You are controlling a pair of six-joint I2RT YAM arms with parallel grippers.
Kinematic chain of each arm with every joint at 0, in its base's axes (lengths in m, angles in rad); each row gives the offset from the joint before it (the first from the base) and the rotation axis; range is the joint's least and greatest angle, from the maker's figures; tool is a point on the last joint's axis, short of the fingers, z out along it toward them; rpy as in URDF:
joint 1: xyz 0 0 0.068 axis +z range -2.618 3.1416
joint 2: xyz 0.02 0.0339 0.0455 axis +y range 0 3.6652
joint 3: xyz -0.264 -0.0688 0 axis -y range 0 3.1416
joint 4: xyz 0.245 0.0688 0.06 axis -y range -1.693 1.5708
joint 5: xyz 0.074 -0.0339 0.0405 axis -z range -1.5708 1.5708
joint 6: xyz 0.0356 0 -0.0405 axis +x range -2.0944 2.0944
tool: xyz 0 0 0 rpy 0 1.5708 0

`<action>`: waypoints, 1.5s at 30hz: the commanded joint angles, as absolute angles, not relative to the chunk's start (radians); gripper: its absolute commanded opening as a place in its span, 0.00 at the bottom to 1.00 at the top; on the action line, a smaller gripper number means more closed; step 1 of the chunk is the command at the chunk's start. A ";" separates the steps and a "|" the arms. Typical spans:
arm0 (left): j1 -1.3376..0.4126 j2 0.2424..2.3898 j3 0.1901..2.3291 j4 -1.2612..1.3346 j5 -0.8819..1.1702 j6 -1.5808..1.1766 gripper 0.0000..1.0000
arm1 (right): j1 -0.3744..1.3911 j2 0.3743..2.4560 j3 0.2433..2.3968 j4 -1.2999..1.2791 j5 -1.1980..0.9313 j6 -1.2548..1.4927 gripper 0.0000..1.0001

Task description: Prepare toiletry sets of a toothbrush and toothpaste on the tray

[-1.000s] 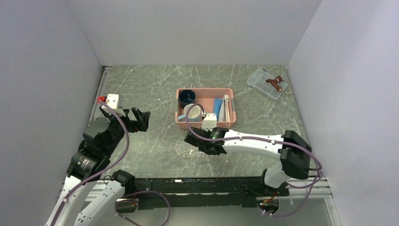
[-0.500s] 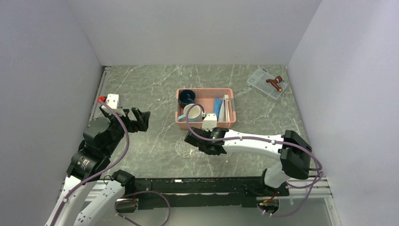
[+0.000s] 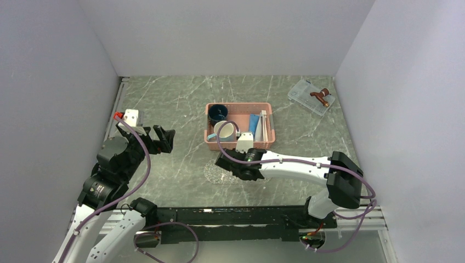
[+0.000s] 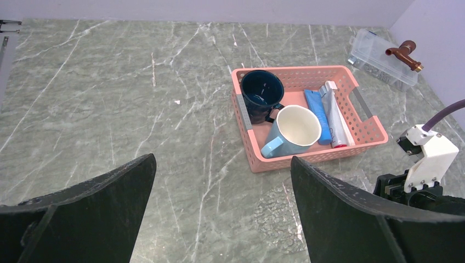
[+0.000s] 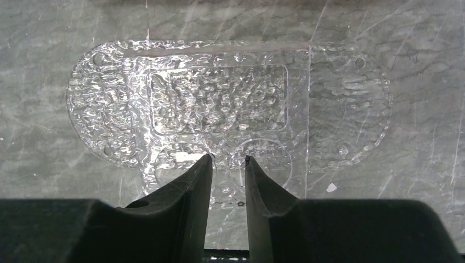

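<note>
Over the tray (image 5: 109,109), right gripper (image 5: 227,158) slightly parted, not touching it.

Lighting's bright and even from overhead, shadows barely there. The tray (image 5: 219,98) throws sparkly glare in the right wrist view; the left claw (image 4: 222,161) looks dark, slightly soft.
</note>
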State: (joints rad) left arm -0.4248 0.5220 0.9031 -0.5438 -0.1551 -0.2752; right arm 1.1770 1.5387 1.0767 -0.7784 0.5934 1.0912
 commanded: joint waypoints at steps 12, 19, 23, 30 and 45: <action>-0.419 0.529 0.908 -0.522 -0.160 -0.275 0.99 | 1.184 1.484 1.188 -0.858 0.657 1.097 0.34; -0.419 0.527 0.908 -0.522 -0.162 -0.276 0.99 | 1.171 1.498 1.287 -0.864 0.675 1.009 0.36; -0.419 0.528 0.907 -0.523 -0.161 -0.275 0.99 | 1.137 1.507 1.351 -0.845 0.663 0.920 0.36; -0.420 0.527 0.908 -0.524 -0.164 -0.275 0.99 | 1.055 1.556 1.454 -0.795 0.590 0.755 0.38; -0.420 0.529 0.908 -0.524 -0.167 -0.275 0.99 | 0.928 1.718 1.618 -0.743 0.471 0.601 0.41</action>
State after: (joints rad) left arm -0.4248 0.5220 0.9031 -0.5438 -0.1555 -0.2752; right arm 0.9607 1.6890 1.5612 -0.7696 0.4931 0.6495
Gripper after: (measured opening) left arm 0.992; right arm 0.403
